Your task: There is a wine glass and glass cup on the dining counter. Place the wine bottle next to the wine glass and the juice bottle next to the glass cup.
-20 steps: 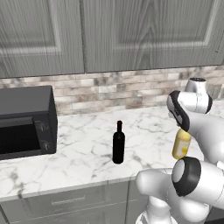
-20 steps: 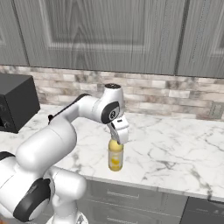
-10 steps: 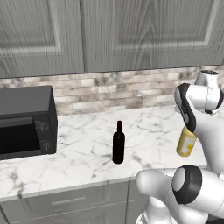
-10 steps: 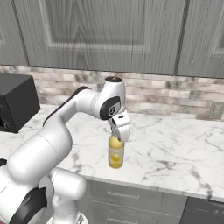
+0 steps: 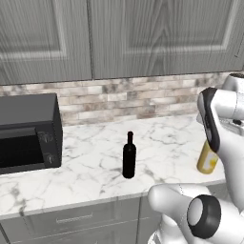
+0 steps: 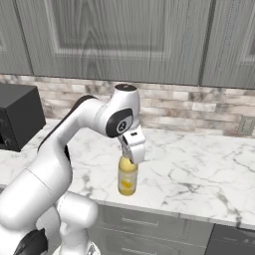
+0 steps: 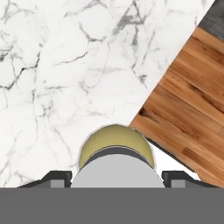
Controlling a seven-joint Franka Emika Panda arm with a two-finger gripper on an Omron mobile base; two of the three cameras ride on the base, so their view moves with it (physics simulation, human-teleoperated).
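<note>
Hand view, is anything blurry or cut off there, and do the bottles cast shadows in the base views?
Hand view: sharp marble veins, but the juice bottle is so close that its cap fills the bottom and the gripper fingertips are cropped. Left base view: soft, even light, the wine bottle casting only a faint shadow. Right base view: similar faint shadow beside the juice bottle.

marble worktop (image 5: 86,171), wine bottle (image 5: 128,156), juice bottle (image 6: 127,176), microwave (image 5: 28,133)

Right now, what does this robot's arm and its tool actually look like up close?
The arm is glossy white, built of fat rounded tube segments, with dark grey bands and round dark caps at the joints. It ends in a boxy white tool carrying two small dark finger tips. No loose cables are visible, only a small white mark on a dark cap near the wrist.
</note>
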